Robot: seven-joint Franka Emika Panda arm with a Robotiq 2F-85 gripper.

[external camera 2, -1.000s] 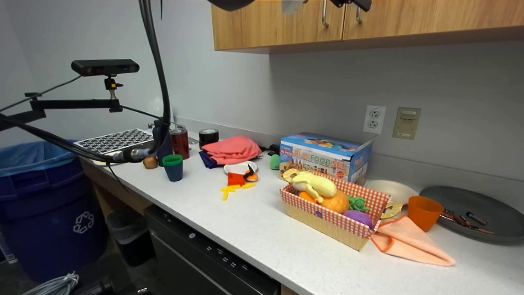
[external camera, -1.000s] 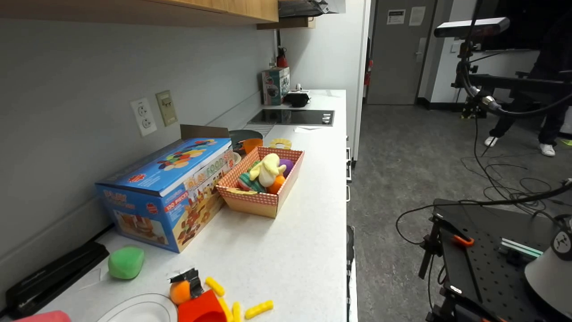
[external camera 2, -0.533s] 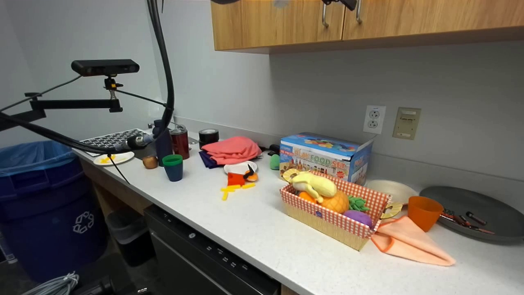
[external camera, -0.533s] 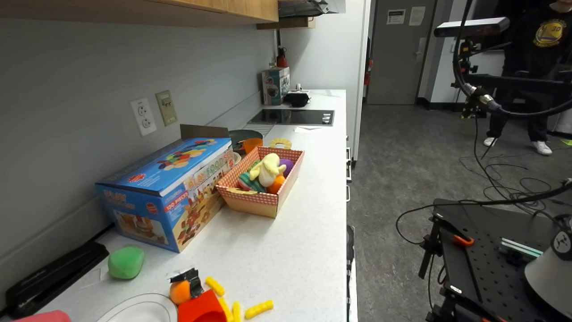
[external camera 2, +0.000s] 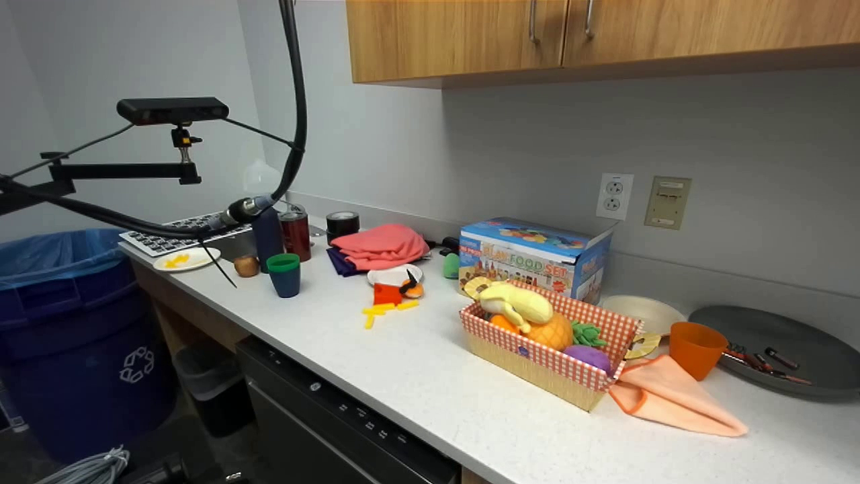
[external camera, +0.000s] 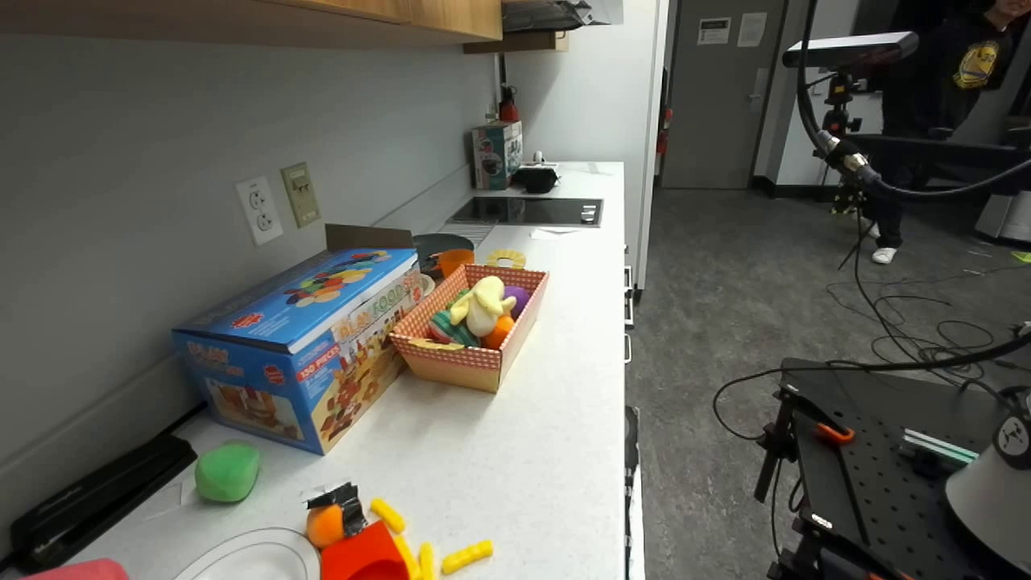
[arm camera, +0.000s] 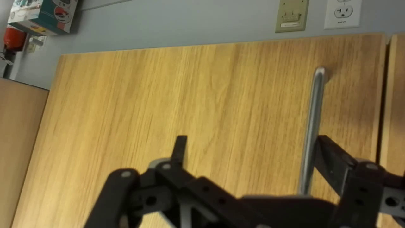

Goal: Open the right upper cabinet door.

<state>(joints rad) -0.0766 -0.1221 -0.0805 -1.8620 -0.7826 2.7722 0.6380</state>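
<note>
When looking in an exterior view, find the right upper cabinet door (external camera 2: 725, 27) toward two o'clock, apparently closed flush, just beside the left cabinet door (external camera 2: 457, 40), with a metal handle (external camera 2: 589, 19) toward one o'clock. Note too a thick black cable (external camera 2: 299, 101) hanging toward ten o'clock. Could snag if dragged along during a wide pull.

Next, in an exterior view, catch only a thin strip of cabinet front (external camera: 457, 18) just short of twelve o'clock, too oblique to judge any gap. Below, on the bench (external camera: 515, 459), see a blue box (external camera: 298, 338) between eight and nine o'clock; likely too low to block the swing.

Turning to the wrist view, weigh the main danger: a badly centred grip. Note the handle at three o'clock, right by the finger (arm camera: 333, 161) between three and four o'clock and well apart from the finger (arm camera: 179, 150) at seven. Could drag the handle sideways on closing, through that lopsided placing; could slip off on pulling, through too shallow a reach or too straight a tug. Find the pincer (arm camera: 251, 148) spread wide, pinching nothing, straddling the handle in this view. Cannot tell whether touching at the nearer finger or merely beside. Out of frame in both exterior views.
</note>
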